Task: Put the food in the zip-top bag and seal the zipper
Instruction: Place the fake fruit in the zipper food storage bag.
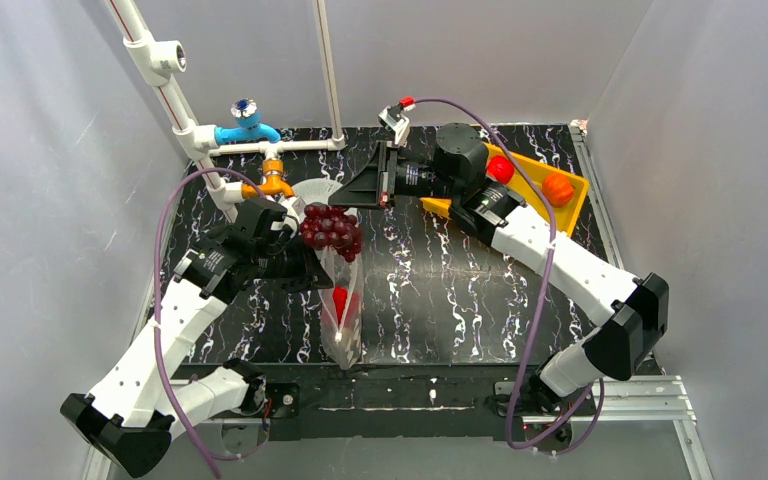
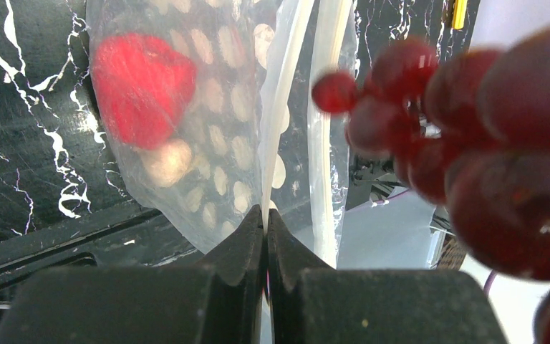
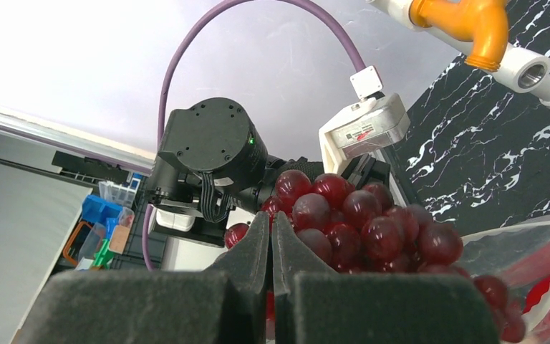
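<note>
The clear zip-top bag (image 1: 348,325) with white dots hangs from my left gripper above the black marble table, mouth up. A red toy pepper (image 1: 340,300) sits inside it (image 2: 140,89). My left gripper (image 1: 317,271) is shut on the bag's mouth edge, pinching the pale zipper strip (image 2: 284,107) between its fingertips (image 2: 266,215). A dark purple bunch of grapes (image 1: 332,230) hangs over the bag's mouth, close on the right in the left wrist view (image 2: 473,150). My right gripper (image 1: 340,206) reaches in from the right, shut on the grapes (image 3: 372,222) at their back end.
A yellow tray (image 1: 575,207) at the back right holds a red fruit (image 1: 500,168) and an orange one (image 1: 557,188). A white pipe frame (image 1: 185,125) with a blue valve (image 1: 246,130) and an orange valve (image 1: 273,182) stands at the back left, close behind the bag mouth.
</note>
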{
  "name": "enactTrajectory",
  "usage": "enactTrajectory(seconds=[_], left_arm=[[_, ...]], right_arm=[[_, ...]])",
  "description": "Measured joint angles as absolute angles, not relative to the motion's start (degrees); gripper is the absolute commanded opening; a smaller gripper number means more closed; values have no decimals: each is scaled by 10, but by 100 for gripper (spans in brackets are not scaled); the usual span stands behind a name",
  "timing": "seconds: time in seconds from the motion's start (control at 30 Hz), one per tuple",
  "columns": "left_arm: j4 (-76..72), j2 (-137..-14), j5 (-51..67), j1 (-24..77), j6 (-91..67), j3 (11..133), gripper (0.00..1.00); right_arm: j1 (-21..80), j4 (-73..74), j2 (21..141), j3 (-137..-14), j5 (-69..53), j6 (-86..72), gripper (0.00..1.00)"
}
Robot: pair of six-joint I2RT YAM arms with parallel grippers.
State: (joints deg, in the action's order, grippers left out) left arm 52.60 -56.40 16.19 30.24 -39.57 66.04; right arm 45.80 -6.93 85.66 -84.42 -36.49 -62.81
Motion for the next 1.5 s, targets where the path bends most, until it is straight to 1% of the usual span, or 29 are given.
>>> enactTrajectory(seconds=[0.27, 0.6, 0.77, 1.03, 1.3, 1.43, 1.5], left_arm=[[527, -564, 161, 302, -396, 660, 0], [530, -549, 157, 302, -396, 649, 0], [530, -549, 156, 302, -394, 649, 0], [529, -549, 156, 302, -392, 649, 0], [529, -549, 156, 302, -392, 649, 0], [529, -549, 156, 302, -392, 649, 0], [529, -549, 156, 302, -392, 649, 0]], right_arm=[[464, -97, 879, -842, -367, -636, 1], [465, -105, 893, -789, -380, -631, 1], [465, -53, 884, -771, -373, -580, 1], [465, 78, 852, -777, -317, -461, 1], [479, 138, 851, -794, -280, -408, 2], [512, 167, 851, -802, -237, -380, 5], [528, 180, 851, -805, -214, -365, 8]])
